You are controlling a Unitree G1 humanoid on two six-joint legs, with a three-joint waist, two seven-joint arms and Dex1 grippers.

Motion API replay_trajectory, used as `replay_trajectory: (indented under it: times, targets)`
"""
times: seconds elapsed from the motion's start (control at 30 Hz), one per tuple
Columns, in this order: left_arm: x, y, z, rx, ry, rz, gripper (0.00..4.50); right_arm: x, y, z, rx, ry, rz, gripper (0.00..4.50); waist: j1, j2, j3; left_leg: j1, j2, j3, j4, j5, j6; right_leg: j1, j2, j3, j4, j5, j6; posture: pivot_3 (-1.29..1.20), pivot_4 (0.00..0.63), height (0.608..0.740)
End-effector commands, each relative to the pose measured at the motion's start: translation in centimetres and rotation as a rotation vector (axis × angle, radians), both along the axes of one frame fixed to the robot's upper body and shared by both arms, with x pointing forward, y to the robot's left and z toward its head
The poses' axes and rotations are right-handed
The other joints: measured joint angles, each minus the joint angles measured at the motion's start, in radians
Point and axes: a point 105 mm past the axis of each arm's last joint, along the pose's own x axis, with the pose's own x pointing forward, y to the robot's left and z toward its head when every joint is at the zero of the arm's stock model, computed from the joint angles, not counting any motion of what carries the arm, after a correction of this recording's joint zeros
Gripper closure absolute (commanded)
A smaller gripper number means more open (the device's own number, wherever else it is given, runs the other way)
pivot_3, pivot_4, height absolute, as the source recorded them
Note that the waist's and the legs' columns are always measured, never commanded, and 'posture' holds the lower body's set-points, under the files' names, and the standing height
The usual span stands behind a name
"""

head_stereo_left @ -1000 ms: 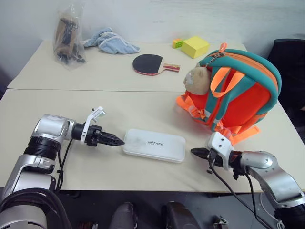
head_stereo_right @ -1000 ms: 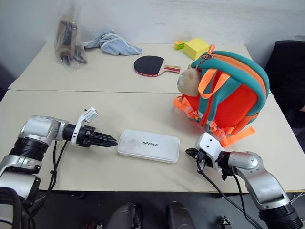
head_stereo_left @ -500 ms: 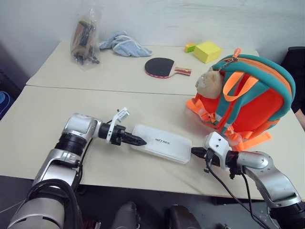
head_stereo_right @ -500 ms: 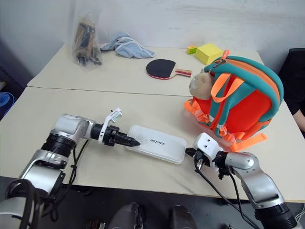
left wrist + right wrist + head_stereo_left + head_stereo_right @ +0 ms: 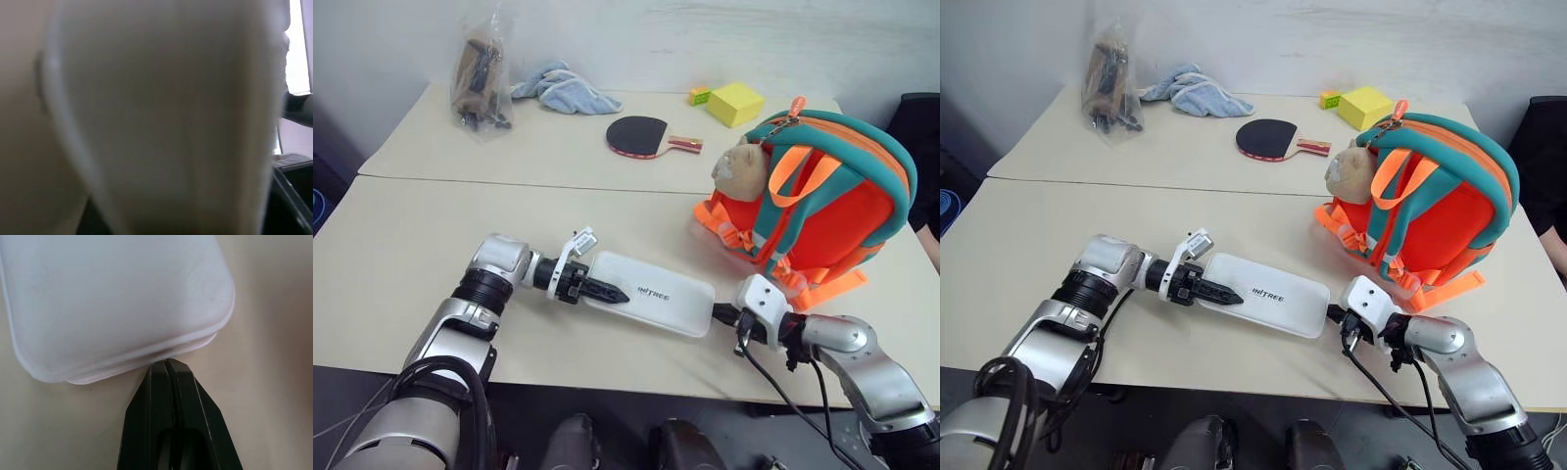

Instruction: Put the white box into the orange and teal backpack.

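Hidden or unclear: the left wrist view is a pale blur of the white box (image 5: 161,117) pressed close to the lens, so the left hand's fingers cannot be made out there; the far side of the orange and teal backpack (image 5: 822,211) is turned away; the contents of the clear plastic bag (image 5: 478,70) are dark and hard to identify.
Count: one white box, one backpack with one tan plush toy (image 5: 742,168) on it, one table tennis paddle (image 5: 641,137), one blue cloth (image 5: 558,90), one yellow cube block (image 5: 736,102) with one small yellow-green block (image 5: 702,96) just beside it, one plastic bag, two robot hands.
White box: lies flat on the near table (image 5: 401,245), dark lettering up, between the two hands and well apart from the backpack, which stands upright to the right and further back.
Left hand (image 5: 609,291): its black fingers lie across the box's left end; fingers partly parted around that end, though a firm hold cannot be confirmed.
Right hand (image 5: 167,363): fingers pressed fully together, holding nothing, the tip touching the box's right end edge at table level.
Far table: paddle, cloth, blocks and bag sit there, well away from the box.
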Motion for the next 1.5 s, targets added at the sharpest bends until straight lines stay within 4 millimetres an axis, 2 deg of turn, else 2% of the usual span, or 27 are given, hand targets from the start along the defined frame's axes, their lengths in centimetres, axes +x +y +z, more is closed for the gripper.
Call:
replay_trajectory:
  times: [0.03, 0.2, 0.3, 0.43, 0.5, 0.6, 0.7, 0.87, 1.03, 1.1, 1.2, 1.27, 1.37, 1.5]
  targets:
    - [-0.2, 0.5, 1.1, -0.022, -0.014, -0.015, 3.15, -0.6, -0.1, 0.0, 0.001, -0.013, -0.015, 4.50, -0.007, -0.001, 0.000, 0.000, 0.000, 0.000, 0.000, 0.000, 0.000, 0.000, 0.000, 0.000, 0.000, 0.000, 0.000, 0.00, 0.150, 0.740]
    - [-0.8, 0.9, 2.8, -0.121, -0.016, 0.003, 3.15, -0.8, -1.4, 0.9, 0.028, -0.066, -0.142, 4.50, -0.011, -0.001, 0.001, -0.001, 0.000, -0.001, -0.001, 0.000, 0.000, -0.001, 0.000, 0.000, 0.000, 0.000, 0.001, 0.00, 0.150, 0.740]
    - [-0.9, 1.2, 4.5, -0.205, -0.033, 0.050, 3.16, -1.6, -2.5, 2.8, 0.159, -0.074, -0.250, 3.92, -0.011, -0.001, 0.001, -0.002, 0.001, -0.001, -0.001, 0.000, -0.001, -0.002, 0.000, 0.000, 0.000, -0.001, 0.001, 0.00, 0.150, 0.740]
    - [-1.5, 1.6, 7.3, -0.326, -0.131, 0.080, 3.16, -3.2, -5.7, 6.3, 0.329, -0.132, -0.414, 2.67, -0.011, -0.001, 0.002, -0.003, 0.001, -0.001, -0.001, 0.001, -0.001, -0.002, 0.000, -0.001, 0.001, -0.001, 0.002, 0.00, 0.150, 0.740]
    - [-1.5, 2.0, 8.4, -0.357, -0.218, 0.120, 3.16, -3.3, -7.1, 8.1, 0.375, -0.181, -0.478, 1.96, -0.012, -0.001, 0.002, -0.003, 0.001, -0.001, -0.001, 0.001, -0.002, -0.002, 0.000, -0.001, 0.001, -0.001, 0.002, 0.00, 0.150, 0.740]
    - [-1.3, 2.7, 8.9, -0.348, -0.361, 0.185, 3.16, -2.3, -7.6, 9.9, 0.438, -0.216, -0.498, 1.02, -0.020, -0.002, 0.002, -0.001, 0.001, -0.001, -0.001, 0.001, -0.002, -0.001, 0.001, -0.001, 0.001, -0.001, 0.002, 0.00, 0.150, 0.740]
    - [-0.9, 3.7, 9.5, -0.363, -0.443, 0.257, 3.16, -0.8, -7.3, 10.7, 0.507, -0.209, -0.500, 0.05, -0.025, -0.002, 0.002, 0.000, 0.002, -0.001, -0.003, 0.002, -0.004, -0.001, 0.002, 0.000, 0.001, -0.001, 0.002, 0.00, 0.150, 0.740]
    - [0.6, 6.1, 9.8, -0.331, -0.585, 0.395, 3.16, 2.9, -4.8, 11.7, 0.602, -0.183, -0.429, 0.05, -0.027, -0.002, 0.002, -0.001, 0.002, 0.000, -0.007, 0.003, -0.005, -0.004, 0.004, 0.001, -0.001, -0.001, 0.002, 0.00, 0.150, 0.740]
    - [1.5, 7.6, 10.5, -0.328, -0.631, 0.490, 3.16, 6.0, -3.5, 13.1, 0.727, -0.173, -0.401, 0.05, -0.026, -0.002, 0.003, -0.004, 0.002, 0.000, -0.008, 0.003, -0.005, -0.009, 0.003, 0.001, -0.001, -0.001, 0.002, 0.00, 0.150, 0.740]
    - [1.9, 8.1, 10.7, -0.311, -0.650, 0.530, 3.16, 6.8, -3.2, 13.3, 0.735, -0.179, -0.389, 0.05, -0.024, -0.002, 0.003, -0.012, 0.002, 0.000, -0.005, 0.003, -0.005, -0.018, 0.003, 0.001, 0.003, -0.001, 0.002, 0.00, 0.150, 0.740]
    - [2.5, 8.9, 11.0, -0.303, -0.670, 0.592, 3.16, 6.9, -2.9, 13.5, 0.728, -0.193, -0.355, 1.00, -0.023, -0.002, 0.003, -0.017, 0.002, 0.000, -0.002, 0.003, -0.004, -0.022, 0.002, 0.001, 0.008, -0.001, 0.002, 0.00, 0.150, 0.740]
    - [3.3, 9.4, 11.6, -0.316, -0.696, 0.658, 3.16, 6.0, -1.9, 14.0, 0.719, -0.198, -0.266, 1.67, -0.023, -0.002, 0.003, -0.018, 0.002, 0.000, -0.001, 0.003, -0.003, -0.022, 0.002, 0.001, 0.008, -0.001, 0.002, 0.00, 0.150, 0.740]
    - [4.3, 9.7, 14.0, -0.393, -0.728, 0.757, 3.16, 3.5, -0.5, 15.3, 0.732, -0.203, -0.086, 2.71, -0.018, -0.004, 0.003, -0.018, 0.002, 0.000, 0.001, 0.003, -0.003, -0.022, 0.002, 0.001, 0.008, -0.001, 0.002, 0.00, 0.150, 0.740]
    - [4.0, 8.0, 16.1, -0.416, -0.783, 0.702, 3.16, -1.1, 1.5, 16.1, 0.690, -0.127, 0.189, 4.09, -0.013, -0.004, 0.004, -0.018, 0.002, 0.000, 0.001, 0.003, -0.003, -0.022, 0.002, 0.000, 0.008, -0.001, 0.002, 0.00, 0.150, 0.740]
